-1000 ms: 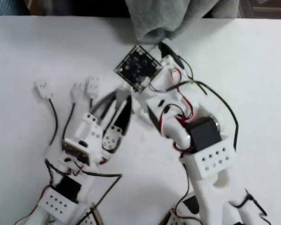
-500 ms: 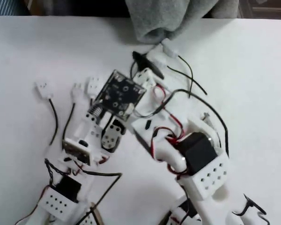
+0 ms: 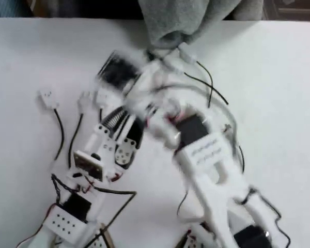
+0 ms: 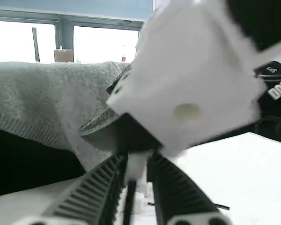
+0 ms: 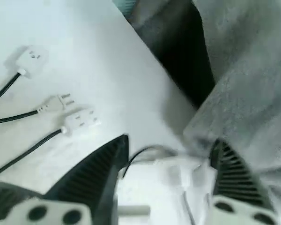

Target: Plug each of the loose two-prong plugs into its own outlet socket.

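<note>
since a second ago the right arm has swung up and leftward across the white table, bringing its wrist to the edge of the grey knitted cloth. the left arm has barely shifted.

on the table's left, three things lie in a row: a small white socket block on a black cord, a white two-prong plug and a second white socket block. that makes two sockets and one plug. just right of them rests the left gripper, the nearer one to that plug; whether it holds anything i cannot tell.

further right, the right gripper is spread wide, straddling a fourth white corded piece at the cloth's edge, probably the second plug. it seems to lie crosswise in the gap, though blur leaves that unsure, so closing on it would likely need a wrist turn.
</note>
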`<control>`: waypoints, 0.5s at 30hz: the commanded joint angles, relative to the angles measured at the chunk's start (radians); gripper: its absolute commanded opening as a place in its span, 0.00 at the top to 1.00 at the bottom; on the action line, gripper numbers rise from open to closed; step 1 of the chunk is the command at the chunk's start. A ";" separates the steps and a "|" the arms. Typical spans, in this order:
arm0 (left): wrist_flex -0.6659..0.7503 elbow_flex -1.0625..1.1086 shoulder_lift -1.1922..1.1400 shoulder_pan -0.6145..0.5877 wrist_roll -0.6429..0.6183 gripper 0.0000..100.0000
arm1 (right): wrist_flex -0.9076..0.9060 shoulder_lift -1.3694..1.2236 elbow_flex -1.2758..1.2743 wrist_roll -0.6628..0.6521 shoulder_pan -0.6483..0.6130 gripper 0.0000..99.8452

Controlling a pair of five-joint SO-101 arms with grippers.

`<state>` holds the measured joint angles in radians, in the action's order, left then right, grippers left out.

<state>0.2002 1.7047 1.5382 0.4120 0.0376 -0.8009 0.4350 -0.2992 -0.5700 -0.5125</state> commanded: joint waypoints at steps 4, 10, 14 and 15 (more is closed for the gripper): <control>0.025 -0.005 0.022 -0.012 -0.002 0.98 | 0.002 0.036 -0.008 -0.044 0.182 0.72; 0.025 -0.005 0.022 -0.012 -0.002 0.98 | -0.002 0.107 -0.011 -0.052 0.177 0.72; 0.023 -0.005 0.022 -0.012 -0.002 0.98 | -0.007 0.177 -0.012 -0.051 0.179 0.72; 0.023 -0.005 0.022 -0.012 -0.002 0.98 | -0.021 0.193 -0.009 -0.051 0.180 0.72</control>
<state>0.2033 1.7047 1.5443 0.4043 0.0391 -0.8055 0.5393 -0.3253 -0.6160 -0.3406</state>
